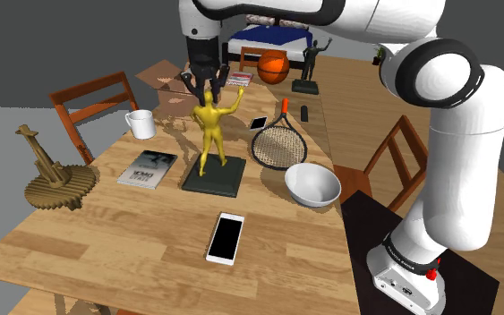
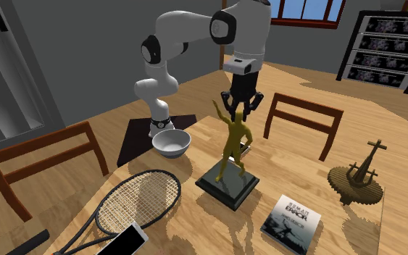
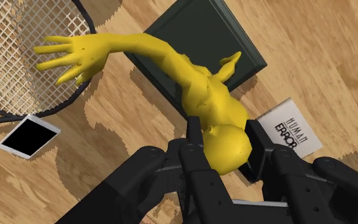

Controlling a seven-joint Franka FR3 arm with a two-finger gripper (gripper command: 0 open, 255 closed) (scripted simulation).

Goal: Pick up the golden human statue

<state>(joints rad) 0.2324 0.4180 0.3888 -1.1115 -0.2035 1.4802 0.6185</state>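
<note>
– Pincer (image 3: 224, 139) and golden human statue (image 3: 196, 83): how are the two set against each other?

– The statue is met from straight above. Its head is clasped between the two black fingers (image 3: 193, 143), which are narrowed to the head's width. In the shoulder view the pincer is seen directly over the figure, in line with its body.

– And the long axis?

– It is judged upright: from the dark base (image 1: 214, 177) through legs and trunk to the head, with one arm raised beside the pincer. The axis and the pincer's approach run the same way, so a straight upward pull is thought to be what the next move calls for.

– Where is the statue placed?

– It is set on its base, flat on the wooden surface (image 1: 133, 242), and is not yet raised off the wood. A book (image 1: 147, 168) lies just beside the base on the shoulder view's left, and a racket (image 1: 279, 143) lies near it on the right. A white bowl (image 1: 312, 185) and a phone (image 1: 226, 237) are found nearer the stand.

– What could go amiss?

– The head is rounded and the base would hang below it, so slipping or swinging is to be reckoned with.
</note>
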